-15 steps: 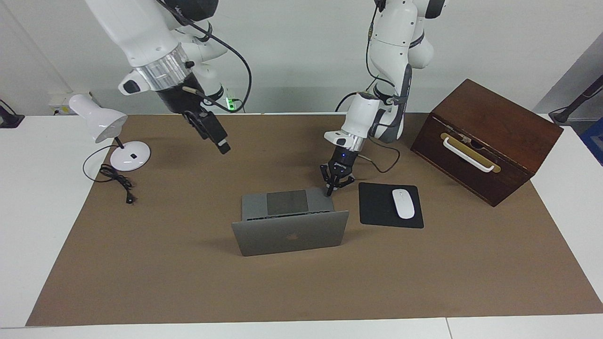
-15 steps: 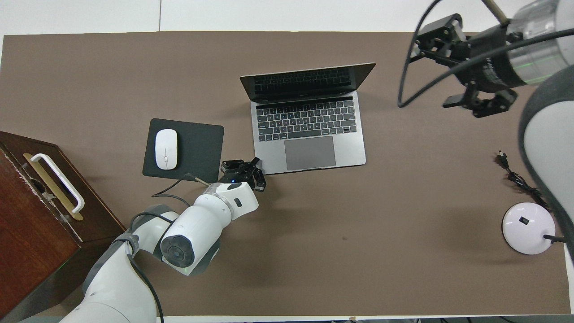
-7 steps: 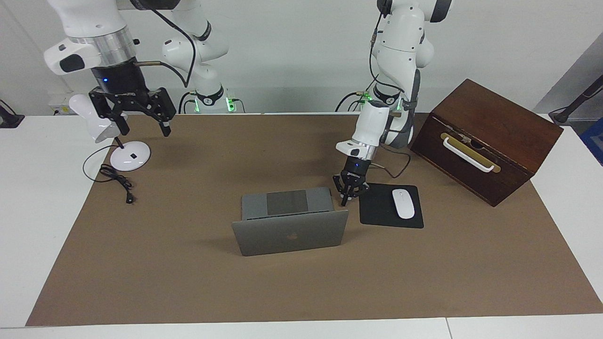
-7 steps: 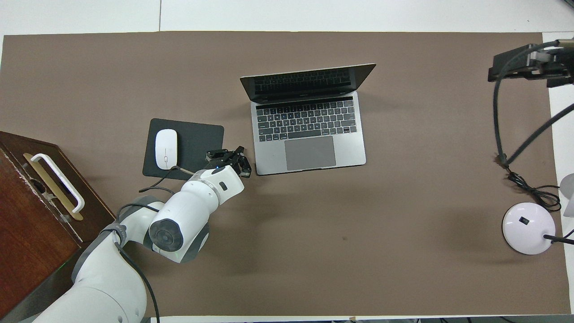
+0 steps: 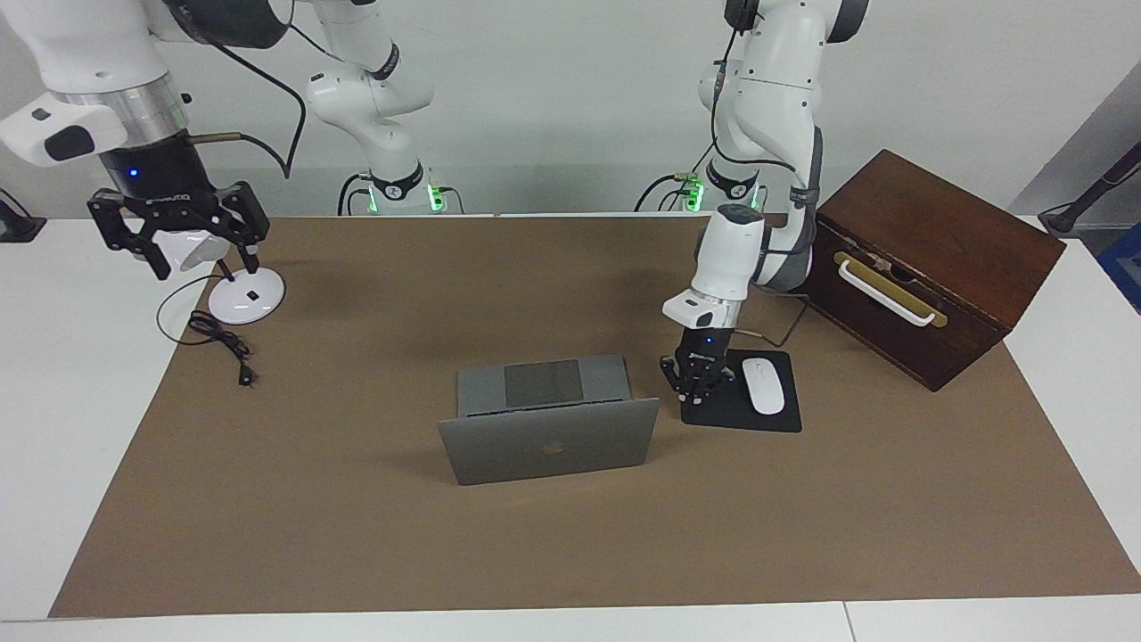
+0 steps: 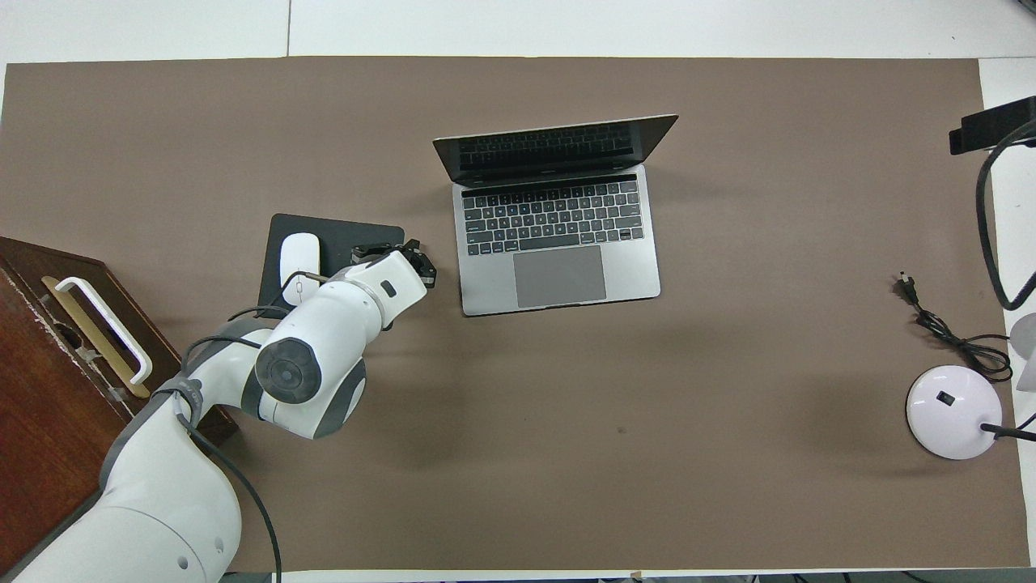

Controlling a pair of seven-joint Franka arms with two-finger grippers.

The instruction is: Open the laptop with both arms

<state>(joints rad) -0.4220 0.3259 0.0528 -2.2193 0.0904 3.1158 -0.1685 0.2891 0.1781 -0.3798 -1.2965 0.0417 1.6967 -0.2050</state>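
Note:
The silver-grey laptop [image 5: 548, 441] [image 6: 558, 235] stands open in the middle of the brown mat, its lid upright and its keyboard deck and trackpad facing the robots. My left gripper [image 5: 697, 399] [image 6: 417, 261] is shut on nothing. It hangs low over the edge of the black mouse pad [image 5: 718, 419] closest to the laptop, apart from the laptop. My right gripper [image 5: 207, 265] is open and empty, raised beyond the white desk lamp [image 5: 247, 296] at the right arm's end of the table. In the overhead view only a black edge of it shows.
A white mouse [image 5: 763, 385] lies on the mouse pad. A dark wooden box [image 5: 927, 259] with a white handle stands at the left arm's end. The lamp's black cable [image 5: 223, 339] trails on the mat near its base [image 6: 953, 411].
My left gripper has drawn away from the laptop's corner to over the mouse pad. My right arm has swung from over the mat out to beyond the lamp. The laptop has not moved.

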